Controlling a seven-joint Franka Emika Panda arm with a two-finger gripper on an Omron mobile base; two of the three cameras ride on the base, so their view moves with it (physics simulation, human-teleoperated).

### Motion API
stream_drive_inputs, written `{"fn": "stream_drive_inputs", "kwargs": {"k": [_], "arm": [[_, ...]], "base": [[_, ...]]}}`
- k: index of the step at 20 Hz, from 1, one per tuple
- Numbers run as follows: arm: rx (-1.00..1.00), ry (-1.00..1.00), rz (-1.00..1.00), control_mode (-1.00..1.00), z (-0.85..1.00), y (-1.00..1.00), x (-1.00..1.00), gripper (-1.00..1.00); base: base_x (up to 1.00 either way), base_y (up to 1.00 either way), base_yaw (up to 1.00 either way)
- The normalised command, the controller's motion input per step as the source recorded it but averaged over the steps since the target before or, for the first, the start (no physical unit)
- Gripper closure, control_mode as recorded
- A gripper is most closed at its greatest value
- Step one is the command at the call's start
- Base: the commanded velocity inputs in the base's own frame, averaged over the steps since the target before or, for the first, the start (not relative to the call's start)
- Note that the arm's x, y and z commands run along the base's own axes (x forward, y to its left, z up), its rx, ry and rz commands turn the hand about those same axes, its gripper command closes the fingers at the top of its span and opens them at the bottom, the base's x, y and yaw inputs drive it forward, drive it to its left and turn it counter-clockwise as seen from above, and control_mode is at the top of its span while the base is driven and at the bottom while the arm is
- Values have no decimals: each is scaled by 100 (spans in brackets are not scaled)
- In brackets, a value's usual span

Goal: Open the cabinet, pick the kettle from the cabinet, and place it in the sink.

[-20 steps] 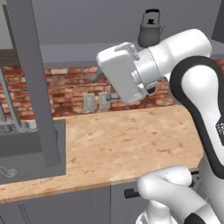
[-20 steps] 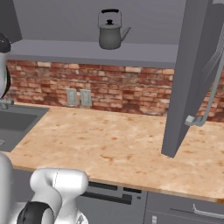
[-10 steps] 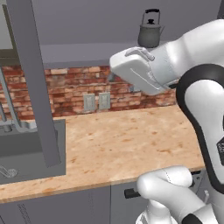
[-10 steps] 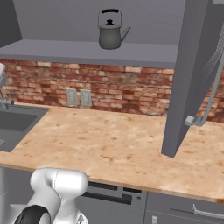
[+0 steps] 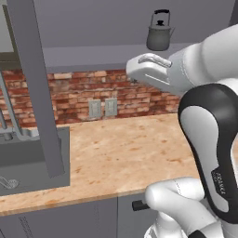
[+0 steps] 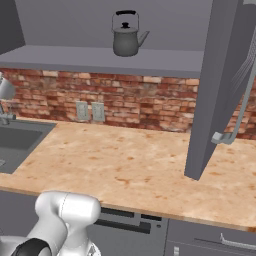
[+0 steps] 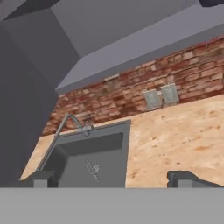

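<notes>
Kettle [image 6: 126, 35] count: one, squat and grey, sitting upright on the bottom shelf of the open cabinet [image 6: 100, 59], well back from the shelf's front edge. Two cabinet doors hang swung out, one at each side, each with a long bar handle. Two wall outlets [image 6: 90, 111] sit on the brick. One sink [image 7: 89, 157] with one slim faucet [image 7: 72, 124] lies off to the left. Arm's bent high, forearm sloping down to a hand at about shelf height. The claw [image 7: 113, 178] is spread wide with nothing between its tips, looking down at the sink and the bare worktop [image 6: 130, 165].
</notes>
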Motion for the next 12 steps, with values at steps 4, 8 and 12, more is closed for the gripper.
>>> {"fn": "stream_drive_inputs", "kwargs": {"k": [4, 8, 12], "arm": [[0, -3, -20, -100, 16, -47, 6, -100], [0, -11, -16, -100, 15, -47, 2, -100], [0, -28, -8, -100, 3, -41, 5, -100]], "base": [[0, 0, 0], [0, 0, 0], [0, 0, 0]]}}
